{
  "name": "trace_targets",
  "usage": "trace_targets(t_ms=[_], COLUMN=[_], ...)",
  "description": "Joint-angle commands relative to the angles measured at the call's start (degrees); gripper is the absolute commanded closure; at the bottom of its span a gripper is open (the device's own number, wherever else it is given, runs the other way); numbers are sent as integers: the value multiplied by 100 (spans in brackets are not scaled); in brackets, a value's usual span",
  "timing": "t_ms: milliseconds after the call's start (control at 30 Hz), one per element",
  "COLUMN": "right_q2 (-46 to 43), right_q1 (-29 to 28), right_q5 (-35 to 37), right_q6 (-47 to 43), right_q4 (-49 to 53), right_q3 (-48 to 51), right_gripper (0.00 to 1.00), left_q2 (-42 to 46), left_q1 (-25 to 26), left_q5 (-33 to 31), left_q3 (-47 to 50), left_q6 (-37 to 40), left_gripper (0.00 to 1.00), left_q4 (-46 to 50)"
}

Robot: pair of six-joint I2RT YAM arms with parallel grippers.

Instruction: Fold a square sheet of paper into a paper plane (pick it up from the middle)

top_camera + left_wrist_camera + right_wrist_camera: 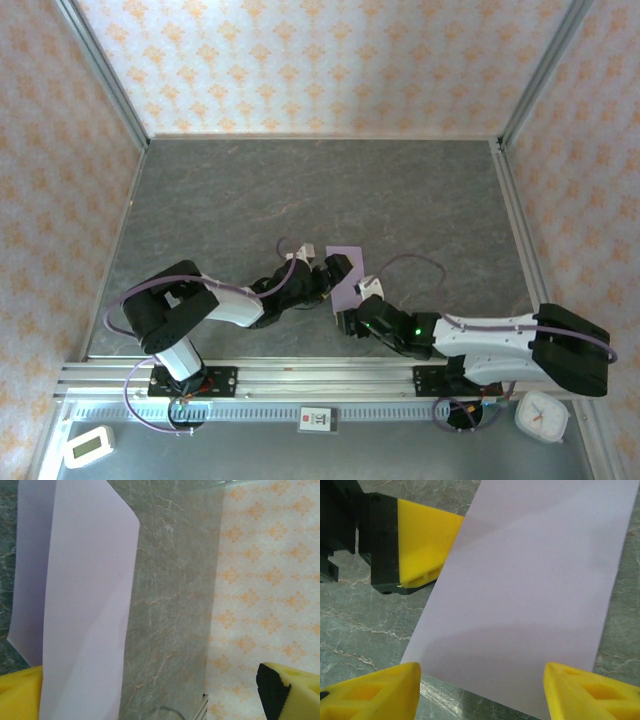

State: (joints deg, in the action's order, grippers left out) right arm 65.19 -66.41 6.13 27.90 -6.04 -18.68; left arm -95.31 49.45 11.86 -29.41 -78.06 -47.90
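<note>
The square sheet of paper (349,259) is pale lilac and lies folded into a long double-layered strip (85,605) on the grey table, between the two grippers. My left gripper (335,274) stands wide open (155,702) at the strip's left edge. One of its yellow fingers (425,542) sits partly under the paper's edge. My right gripper (358,301) is open (481,695) at the strip's near end (520,610), a yellow fingertip on either side of it, nothing clamped. A paper plane is out of view.
The grey marbled table (300,190) is walled by patterned panels on three sides. An aluminium rail (300,376) carries both arm bases along the near edge. A white timer (88,447) and a small clock (543,416) lie in front of the rail.
</note>
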Motion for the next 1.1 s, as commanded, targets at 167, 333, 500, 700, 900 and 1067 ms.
trace_targets(t_ms=[167, 333, 500, 700, 900, 1067], right_q2=[552, 926, 1029, 928, 750, 729], right_q1=[-273, -323, -328, -324, -326, -326], right_q5=[242, 469, 805, 1020, 923, 841], right_q6=[-312, -341, -319, -361, -408, -452], right_q4=[-61, 82, 267, 430, 428, 451], right_q3=[-519, -747, -904, -1019, -998, -1031], right_gripper=[30, 30, 35, 49, 71, 95], left_q2=[-65, -88, -96, -118, -131, -147], left_q1=[-50, -58, -58, -58, -58, -54], left_q5=[113, 141, 153, 161, 168, 172], left_q3=[14, -9, -12, -3, 5, -11], left_q6=[-78, -82, -74, -82, -75, -85], left_gripper=[2, 2, 2, 2, 1, 2], left_q4=[-351, -352, -352, -370, -399, -429])
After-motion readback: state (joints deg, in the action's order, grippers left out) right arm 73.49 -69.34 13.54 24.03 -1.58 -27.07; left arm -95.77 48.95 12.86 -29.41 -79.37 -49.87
